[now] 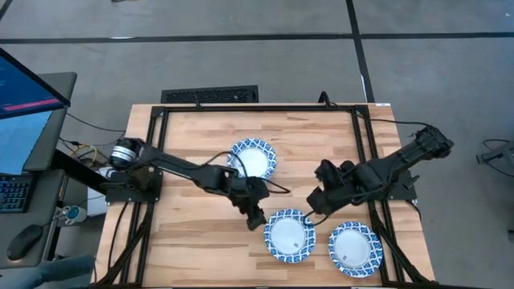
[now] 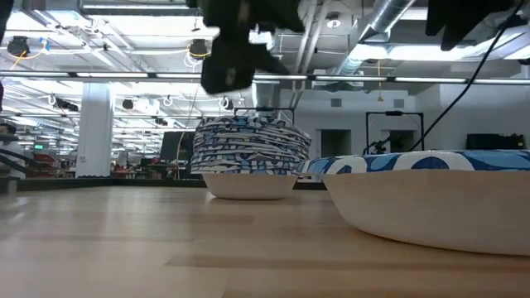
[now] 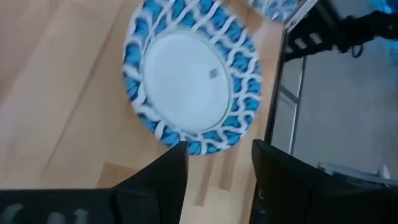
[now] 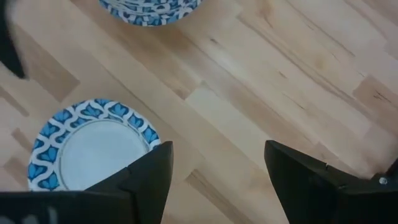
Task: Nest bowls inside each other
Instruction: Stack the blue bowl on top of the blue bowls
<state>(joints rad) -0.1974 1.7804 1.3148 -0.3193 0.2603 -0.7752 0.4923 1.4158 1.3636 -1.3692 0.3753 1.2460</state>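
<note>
Blue-and-white rimmed bowls sit at three spots on the wooden table. A nested stack (image 1: 254,158) (image 2: 248,157) stands on its base at the table's middle. One single bowl (image 1: 290,235) (image 3: 189,81) (image 4: 93,146) rests near the near edge, and another (image 1: 354,248) (image 3: 277,7) sits to its right. My left gripper (image 1: 257,217) (image 3: 217,168) is open and hovers just left of the middle bowl's rim. My right gripper (image 1: 315,207) (image 4: 214,168) is open and hovers off that bowl's far-right rim. In the low view both grippers are well above the table.
A black frame (image 1: 363,108) borders the tabletop. Bare wood lies on the table's left half (image 1: 185,233) and along the far side. The other arm's dark gripper (image 4: 9,43) shows at the edge of the right wrist view. A monitor and keyboard (image 1: 24,120) stand off the table's left.
</note>
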